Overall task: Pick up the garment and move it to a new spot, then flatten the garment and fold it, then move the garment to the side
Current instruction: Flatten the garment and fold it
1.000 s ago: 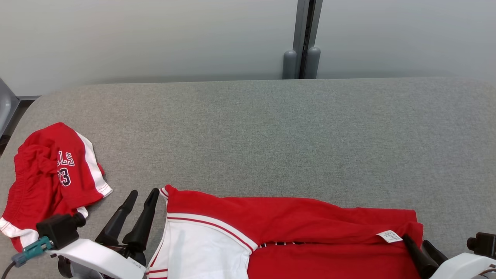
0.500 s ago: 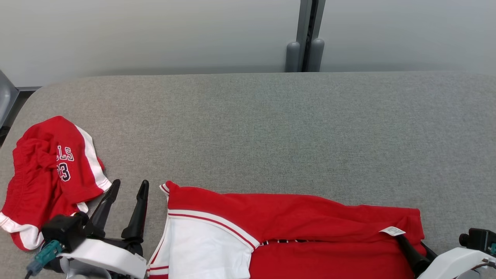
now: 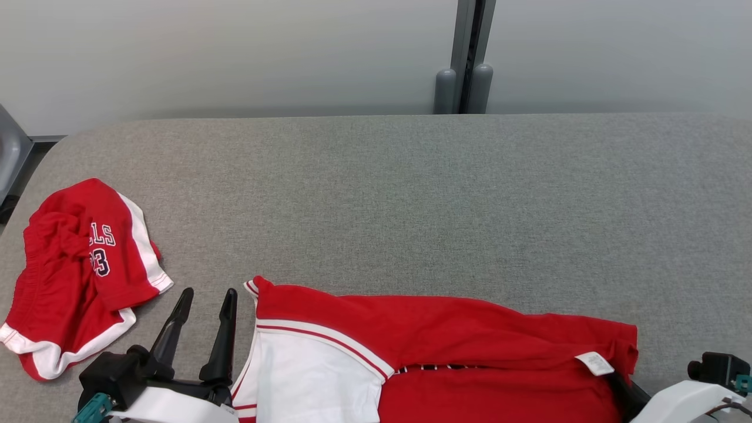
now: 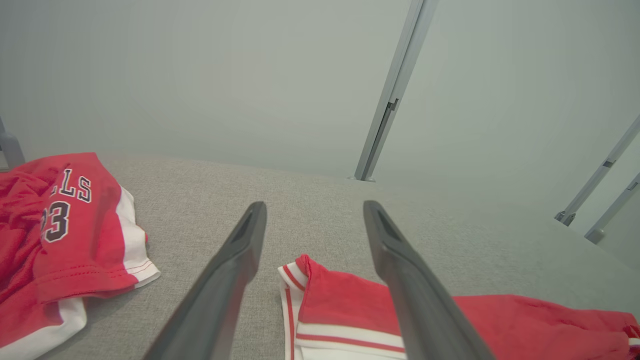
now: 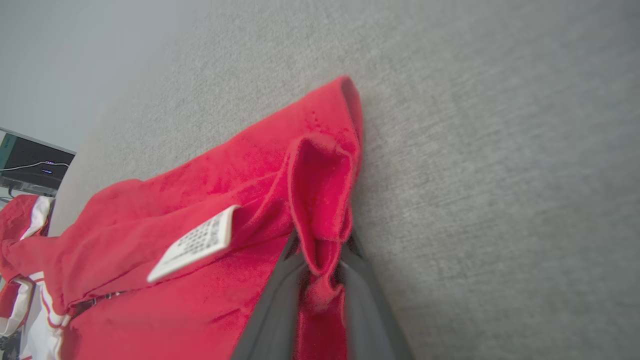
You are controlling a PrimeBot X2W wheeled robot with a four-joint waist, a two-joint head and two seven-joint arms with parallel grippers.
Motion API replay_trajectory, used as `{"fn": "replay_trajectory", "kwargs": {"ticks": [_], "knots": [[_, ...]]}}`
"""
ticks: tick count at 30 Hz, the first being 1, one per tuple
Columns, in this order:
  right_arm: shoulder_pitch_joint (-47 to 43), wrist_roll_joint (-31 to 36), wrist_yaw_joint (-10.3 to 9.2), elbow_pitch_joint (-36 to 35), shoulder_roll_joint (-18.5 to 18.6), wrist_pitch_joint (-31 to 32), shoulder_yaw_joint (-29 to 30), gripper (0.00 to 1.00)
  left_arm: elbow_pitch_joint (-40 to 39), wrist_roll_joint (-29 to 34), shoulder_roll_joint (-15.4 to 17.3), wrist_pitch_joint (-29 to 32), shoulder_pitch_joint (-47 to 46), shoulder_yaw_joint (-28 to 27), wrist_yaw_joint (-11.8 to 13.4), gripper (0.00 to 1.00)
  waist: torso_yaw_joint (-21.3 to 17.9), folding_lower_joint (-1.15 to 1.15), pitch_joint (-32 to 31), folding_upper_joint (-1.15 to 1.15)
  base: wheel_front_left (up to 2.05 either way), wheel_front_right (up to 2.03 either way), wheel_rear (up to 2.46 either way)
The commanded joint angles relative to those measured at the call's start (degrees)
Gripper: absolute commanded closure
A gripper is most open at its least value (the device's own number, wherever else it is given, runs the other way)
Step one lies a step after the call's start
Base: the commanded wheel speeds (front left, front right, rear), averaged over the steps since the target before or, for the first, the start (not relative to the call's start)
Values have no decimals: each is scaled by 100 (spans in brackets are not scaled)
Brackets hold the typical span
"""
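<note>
A red and white garment lies spread along the near edge of the grey table, a white label at its right end. My right gripper is shut on a raised fold of red cloth at that right corner, next to the label; in the head view its fingers are mostly hidden under the cloth. My left gripper stands open just left of the garment's striped left corner, not touching it, with nothing between its fingers.
Red shorts with white trim and the number 23 lie crumpled at the table's left end, close to my left gripper. A grey wall with a vertical post stands behind the table. The far half of the table is bare grey fabric.
My right gripper's fingers have slid in under the garment's right corner and closed on a fold of it. The left gripper has shifted slightly and stays open. The head view has moved a little.
</note>
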State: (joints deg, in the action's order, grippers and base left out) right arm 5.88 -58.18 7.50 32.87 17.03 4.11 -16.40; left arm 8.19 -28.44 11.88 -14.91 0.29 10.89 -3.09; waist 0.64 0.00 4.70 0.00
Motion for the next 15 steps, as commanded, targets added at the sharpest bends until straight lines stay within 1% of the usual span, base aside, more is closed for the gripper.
{"fn": "replay_trajectory", "kwargs": {"ticks": [1,5,8,12,15], "knots": [[-80,-60,-1,26,-84,104,-141,100,56,122,-67,-29,36,-123,-100,0,-10,0,-1,0,0,0,0],[27,-91,0,-135,-27,-42,-225,100,97,308,-206,-29,18,-308,-236,0,-18,0,0,0,0,0,0],[89,-103,1,-210,12,-156,-233,100,98,369,-277,-29,20,-382,-283,0,-20,0,0,0,0,0,0],[294,-48,1,-346,183,-327,-267,100,81,500,-367,-29,50,-522,-347,0,-65,0,21,0,0,0,0],[525,-54,1,-350,339,-370,-263,100,92,582,-431,-29,41,-521,-389,0,-91,0,37,0,0,0,0]]}}
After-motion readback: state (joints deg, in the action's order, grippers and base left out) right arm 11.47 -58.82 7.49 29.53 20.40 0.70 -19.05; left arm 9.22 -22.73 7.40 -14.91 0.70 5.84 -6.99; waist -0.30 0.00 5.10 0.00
